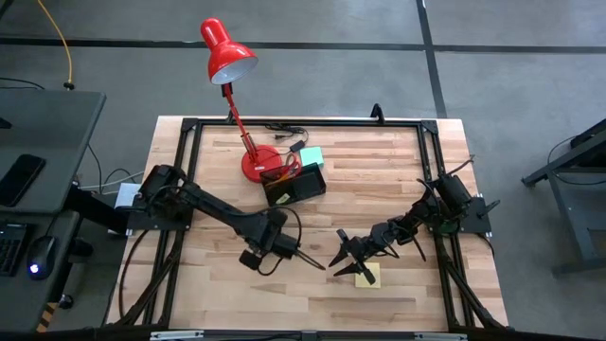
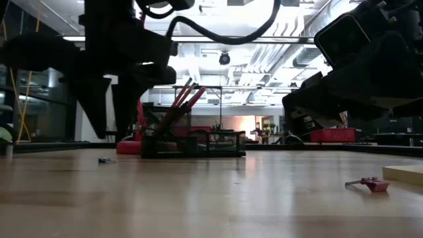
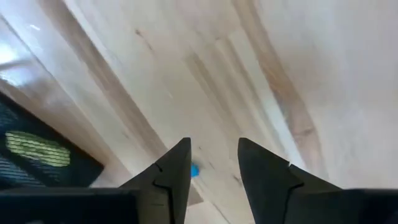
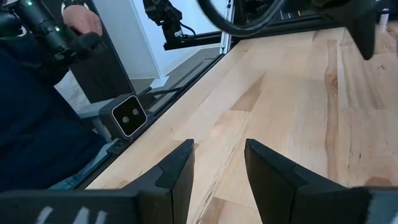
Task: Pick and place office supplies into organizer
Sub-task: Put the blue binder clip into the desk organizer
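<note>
Your butcher-block desk (image 1: 379, 180) is standing on grey flooring, with a red desk lamp (image 1: 230, 57) leaning over its far edge. The black mesh organizer (image 1: 301, 184) is sitting beside the lamp's base, holding pencils (image 2: 180, 99). Your left end effector (image 1: 312, 262) is hovering mid-desk, fingers spread and empty. Your right end effector (image 1: 343, 256) is hanging over a yellow sticky-note pad (image 1: 368, 276), fingers parted, holding nothing.
</note>
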Controlling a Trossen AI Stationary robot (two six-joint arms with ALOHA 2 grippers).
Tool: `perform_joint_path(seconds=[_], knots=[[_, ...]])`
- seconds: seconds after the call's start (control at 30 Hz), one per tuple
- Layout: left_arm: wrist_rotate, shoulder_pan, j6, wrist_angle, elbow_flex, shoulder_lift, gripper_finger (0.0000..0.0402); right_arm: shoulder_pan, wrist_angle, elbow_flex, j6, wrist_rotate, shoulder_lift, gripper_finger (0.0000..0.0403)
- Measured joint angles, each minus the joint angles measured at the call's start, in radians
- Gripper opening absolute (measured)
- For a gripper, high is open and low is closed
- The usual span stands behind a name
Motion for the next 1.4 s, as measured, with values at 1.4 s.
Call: perform_joint_path(seconds=[1.4], knots=[[0.026,0.117,0.091,0.166,-0.217,-0.047,0.0136,0.002,-0.031,0.0,-0.003,0.058,0.0,0.0134]])
